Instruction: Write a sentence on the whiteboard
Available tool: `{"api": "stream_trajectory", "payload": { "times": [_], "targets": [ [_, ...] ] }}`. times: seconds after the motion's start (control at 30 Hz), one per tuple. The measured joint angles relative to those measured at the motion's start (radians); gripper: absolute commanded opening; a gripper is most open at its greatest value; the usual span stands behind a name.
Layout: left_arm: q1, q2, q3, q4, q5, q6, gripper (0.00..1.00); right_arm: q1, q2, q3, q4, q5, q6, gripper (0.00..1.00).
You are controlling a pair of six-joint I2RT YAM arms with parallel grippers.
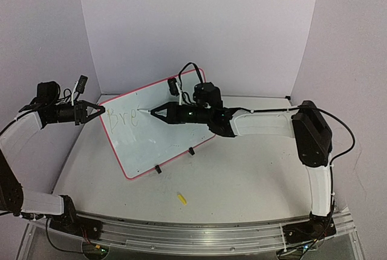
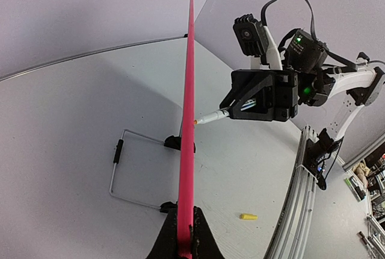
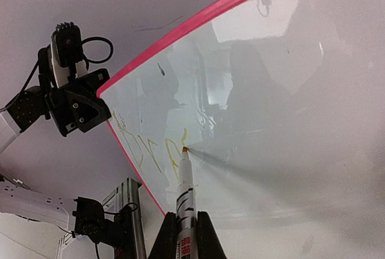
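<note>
The whiteboard (image 1: 151,142), white with a pink-red border, stands tilted on two black clip feet (image 1: 158,169). My left gripper (image 1: 101,112) is shut on its left edge; in the left wrist view the board shows edge-on (image 2: 188,90) between that gripper's (image 2: 185,244) fingers. My right gripper (image 1: 158,113) is shut on a white marker (image 3: 185,187). The marker's orange tip touches the board (image 3: 289,90) beside several yellow letters (image 3: 150,150) near the left edge. The marker (image 2: 210,116) and right gripper (image 2: 231,105) also show in the left wrist view.
A small yellow marker cap (image 1: 181,198) lies on the table in front of the board; it also shows in the left wrist view (image 2: 248,216). A wire stand (image 2: 117,168) sticks out behind the board. Purple walls enclose the back and sides.
</note>
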Motion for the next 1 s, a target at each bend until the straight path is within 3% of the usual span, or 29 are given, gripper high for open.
{"api": "stream_trajectory", "payload": {
  "times": [1.0],
  "targets": [
    [0.000, 0.000, 0.000, 0.000, -0.003, -0.001, 0.00, 0.006, -0.029, -0.062, -0.047, 0.035, -0.052, 0.00]
  ]
}}
